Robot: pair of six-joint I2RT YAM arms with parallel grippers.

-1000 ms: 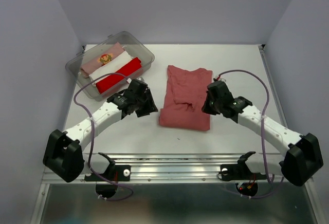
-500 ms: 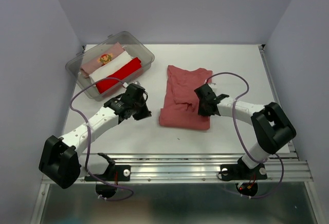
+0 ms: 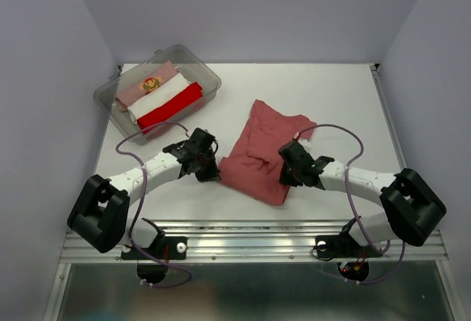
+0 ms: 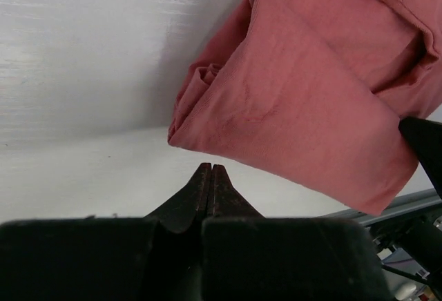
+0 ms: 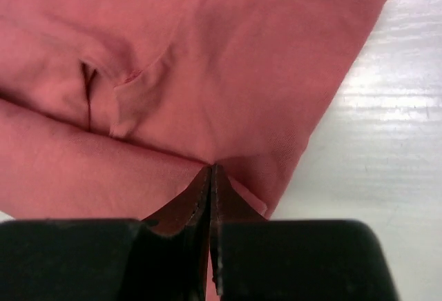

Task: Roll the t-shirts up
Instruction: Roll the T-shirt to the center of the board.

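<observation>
Because my right gripper (image 5: 213,170) is clamped fully closed with a small pucker of cloth gathered at its tips, I judge it has a pinch of the brick-red t-shirt (image 3: 259,152), close to the shirt's near right edge. My left gripper (image 4: 210,168) is closed tight too, but its tips meet on nothing. They sit just short of the shirt's folded left corner, over bare table (image 3: 338,93). The shirt lies skewed in the middle of the table, folded into a wide, rough rectangle with wrinkles across it, its near end toward the arms. 3 rolled bundles (image 3: 163,94), pink, white and red, lie side by side in the clear tub (image 3: 212,84) at the far left, well apart from the work.

To do this step well, I think 1 pinch is not enough: a roll started from 1 side will come out as a cone. I would open the left jaws, take the near left corner, and match the right grip so both hold the same edge. Then I would pull the shirt flat and square before turning it over, keeping the tips low and the cloth taut so the first turn is tight.
</observation>
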